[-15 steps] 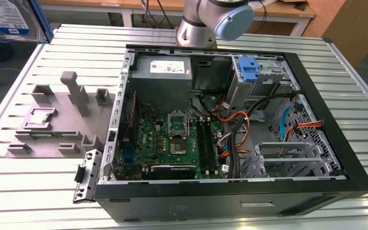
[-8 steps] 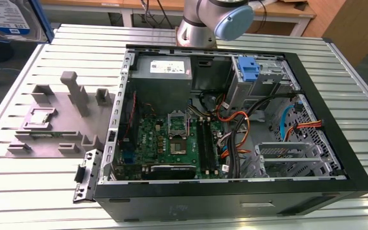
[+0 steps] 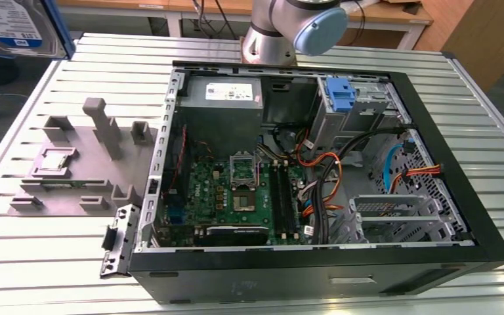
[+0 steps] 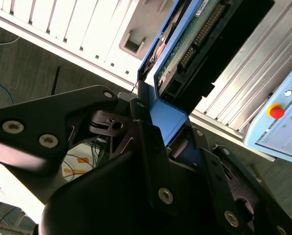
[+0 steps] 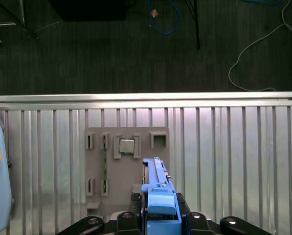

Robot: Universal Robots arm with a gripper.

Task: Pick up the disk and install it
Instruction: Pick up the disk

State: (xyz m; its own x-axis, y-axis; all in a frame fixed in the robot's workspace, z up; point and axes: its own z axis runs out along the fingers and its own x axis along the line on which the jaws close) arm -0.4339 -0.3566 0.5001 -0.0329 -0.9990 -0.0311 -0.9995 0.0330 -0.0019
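My biggest worry is with the biggest object. The open computer case (image 3: 322,275) lies well apart from my gripper (image 5: 160,211) on the ribbed table (image 3: 488,125). Its bays are crowded with loose cables (image 3: 327,174), so I judge a snag or a skewed entry likely if the drive goes in tilted. The grey fixture tray (image 5: 121,181) sits directly beneath the tool, so a drop would land there. The disk (image 5: 158,188) is up in the air, its blue carrier (image 4: 168,120) clamped between the part-open fingers (image 4: 150,161), with the drive body projecting past the fingertips. Held by one end like that, I think it could pivot or slip. By count I see one table, one case, one arm (image 3: 278,26), one tray, one teach pendant (image 4: 282,117) below and to one side of the tool, one disk, one lone blue bracket (image 3: 340,97) inside the case, and one small chip (image 5: 127,146) on the tray under the tool.
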